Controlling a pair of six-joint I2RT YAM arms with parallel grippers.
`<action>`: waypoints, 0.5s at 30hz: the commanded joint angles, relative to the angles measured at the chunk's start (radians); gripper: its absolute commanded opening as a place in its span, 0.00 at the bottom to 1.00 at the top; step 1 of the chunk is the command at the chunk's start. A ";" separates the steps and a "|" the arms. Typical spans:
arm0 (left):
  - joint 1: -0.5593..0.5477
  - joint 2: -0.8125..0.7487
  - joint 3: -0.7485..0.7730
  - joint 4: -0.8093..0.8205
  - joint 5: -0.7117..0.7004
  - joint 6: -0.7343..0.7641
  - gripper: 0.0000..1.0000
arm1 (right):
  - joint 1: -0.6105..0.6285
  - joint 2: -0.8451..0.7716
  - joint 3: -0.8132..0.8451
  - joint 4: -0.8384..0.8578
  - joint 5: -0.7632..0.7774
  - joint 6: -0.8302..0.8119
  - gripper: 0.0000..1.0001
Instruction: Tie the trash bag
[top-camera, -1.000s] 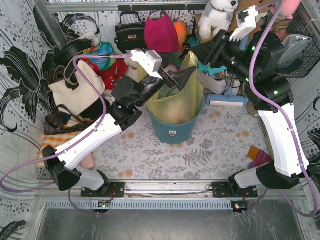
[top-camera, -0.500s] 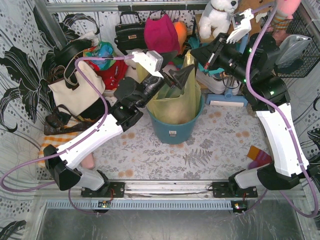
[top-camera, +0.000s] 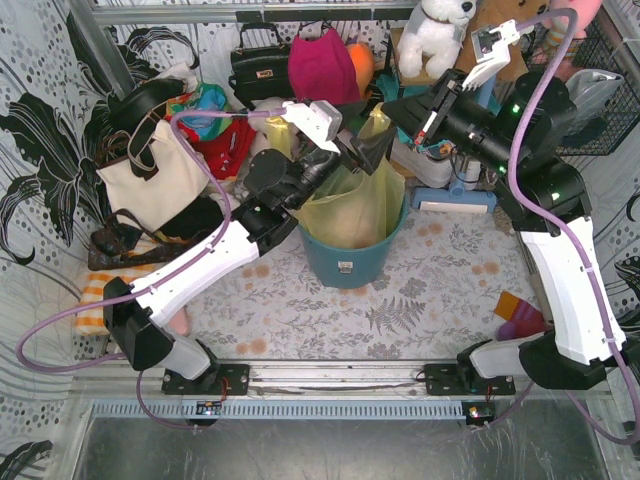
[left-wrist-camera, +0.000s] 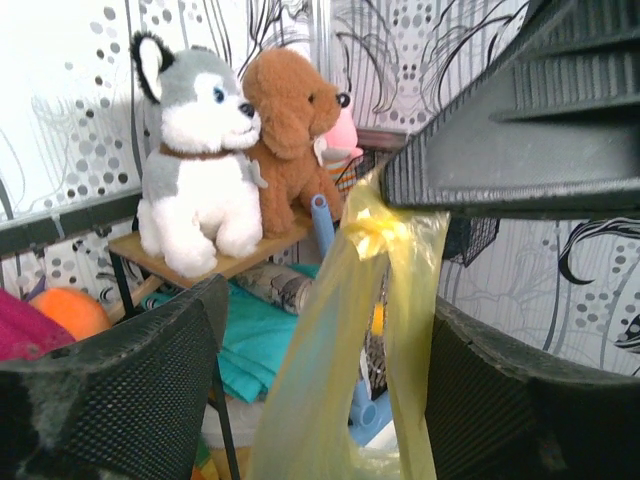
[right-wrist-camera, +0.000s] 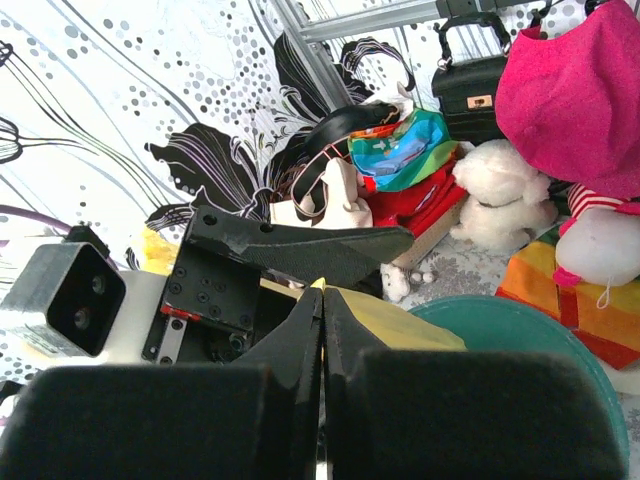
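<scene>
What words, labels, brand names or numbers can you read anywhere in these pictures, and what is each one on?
No text is legible in any view.
White sticker on the front of the teal bin: too small to read.
Gold plate on the black handbag: no letters can be made out.

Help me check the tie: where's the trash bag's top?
Top view, centre: the trash bag sits in the teal bin, its top drawn up inside the open left gripper, pinched by the right gripper.
</scene>
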 joint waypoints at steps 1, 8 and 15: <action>0.020 -0.011 0.023 0.129 0.063 0.000 0.78 | 0.003 -0.034 -0.022 0.049 -0.027 0.021 0.00; 0.035 -0.002 0.037 0.139 0.100 -0.012 0.50 | 0.003 -0.054 -0.044 0.051 -0.034 0.017 0.00; 0.037 -0.012 0.007 0.154 0.134 -0.040 0.20 | 0.003 -0.050 0.004 -0.020 0.022 -0.039 0.15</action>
